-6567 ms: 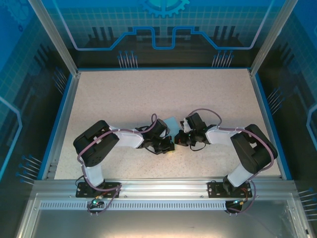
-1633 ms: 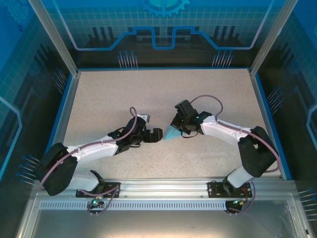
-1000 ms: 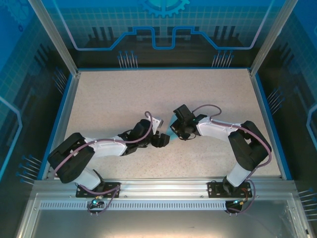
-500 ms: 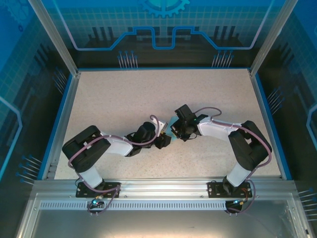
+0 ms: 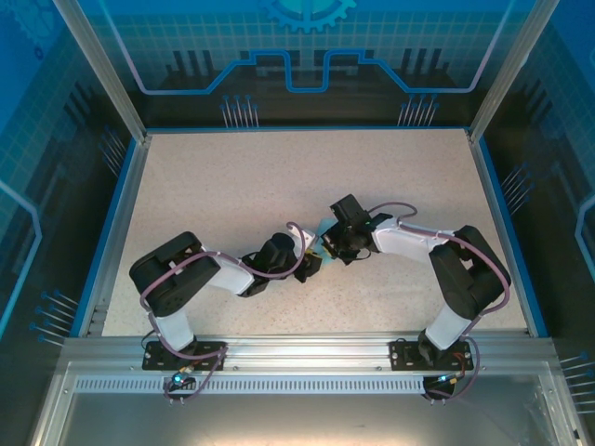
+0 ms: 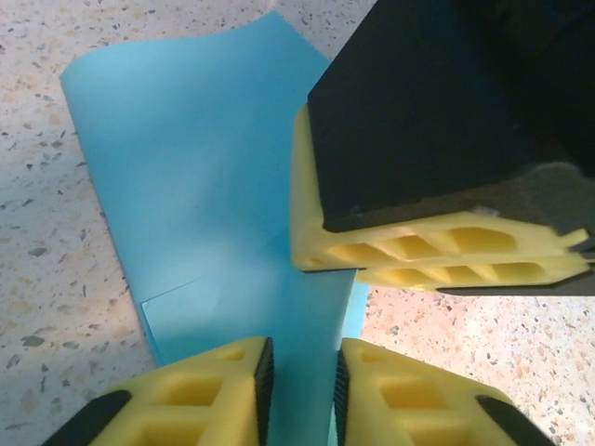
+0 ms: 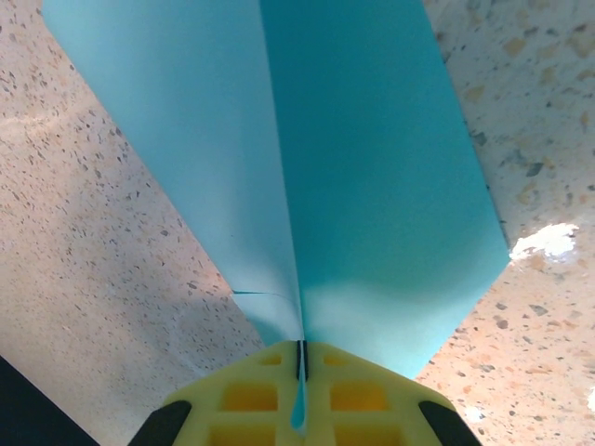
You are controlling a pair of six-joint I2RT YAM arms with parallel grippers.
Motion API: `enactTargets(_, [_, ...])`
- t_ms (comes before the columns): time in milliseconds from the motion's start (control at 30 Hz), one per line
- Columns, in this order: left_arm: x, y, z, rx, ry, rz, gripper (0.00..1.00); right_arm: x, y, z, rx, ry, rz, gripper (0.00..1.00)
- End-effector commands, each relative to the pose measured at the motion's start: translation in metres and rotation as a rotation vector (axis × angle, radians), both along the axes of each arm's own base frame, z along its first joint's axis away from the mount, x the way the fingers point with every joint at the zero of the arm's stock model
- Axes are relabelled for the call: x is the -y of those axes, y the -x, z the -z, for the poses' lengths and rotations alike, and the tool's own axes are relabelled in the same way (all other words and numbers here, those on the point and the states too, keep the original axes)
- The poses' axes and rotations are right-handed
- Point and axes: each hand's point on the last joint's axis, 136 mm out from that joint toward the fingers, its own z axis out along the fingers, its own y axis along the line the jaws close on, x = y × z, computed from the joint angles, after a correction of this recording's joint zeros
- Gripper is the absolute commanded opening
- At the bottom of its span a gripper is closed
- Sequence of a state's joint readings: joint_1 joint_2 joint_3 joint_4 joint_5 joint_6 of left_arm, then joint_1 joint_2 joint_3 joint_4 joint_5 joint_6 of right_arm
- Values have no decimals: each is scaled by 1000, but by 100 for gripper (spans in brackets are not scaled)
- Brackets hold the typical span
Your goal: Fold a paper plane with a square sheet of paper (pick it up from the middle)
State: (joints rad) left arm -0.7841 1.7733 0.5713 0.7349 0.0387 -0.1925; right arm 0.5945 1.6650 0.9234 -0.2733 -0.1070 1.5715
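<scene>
The light-blue sheet of paper (image 7: 372, 158) is folded along a centre crease, with two flaps spreading away from it. My right gripper (image 7: 299, 358) is shut on that crease, and its yellow fingers (image 6: 437, 251) sit over the paper in the left wrist view. The paper (image 6: 186, 177) lies on the speckled table, and a strip of it runs between the two pads of my left gripper (image 6: 302, 390). Those jaws stand a narrow gap apart, open. From above, both grippers meet at mid-table, left gripper (image 5: 311, 261) and right gripper (image 5: 332, 244), with a sliver of paper (image 5: 321, 227) showing.
The speckled table (image 5: 232, 177) is bounded by blue side rails (image 5: 121, 218) and an aluminium frame at the near edge (image 5: 307, 348). Both arms bend inward, elbows near the front corners.
My left arm has folded in and brought its gripper up to the paper. Its jaws have widened around the paper strip. The right gripper keeps its grip, hardly moving.
</scene>
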Motion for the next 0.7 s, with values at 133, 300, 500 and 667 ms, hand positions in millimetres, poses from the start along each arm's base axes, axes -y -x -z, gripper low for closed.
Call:
enactTargets(133, [-3, 2, 7, 5, -11, -10, 15, 6, -2, -10, -2, -21, -24, 22])
enactTargets(300, [-5, 5, 8, -22, 6, -21, 12, 12, -8, -24, 64, -17, -89, 48])
enactTargets(500, [-9, 9, 7, -55, 35, -48, 10, 18, -14, -33, 204, -43, -260, 64])
enactTargets(667, [-13, 14, 7, -78, 61, -69, 10, 14, -6, -25, 270, -84, -433, 57])
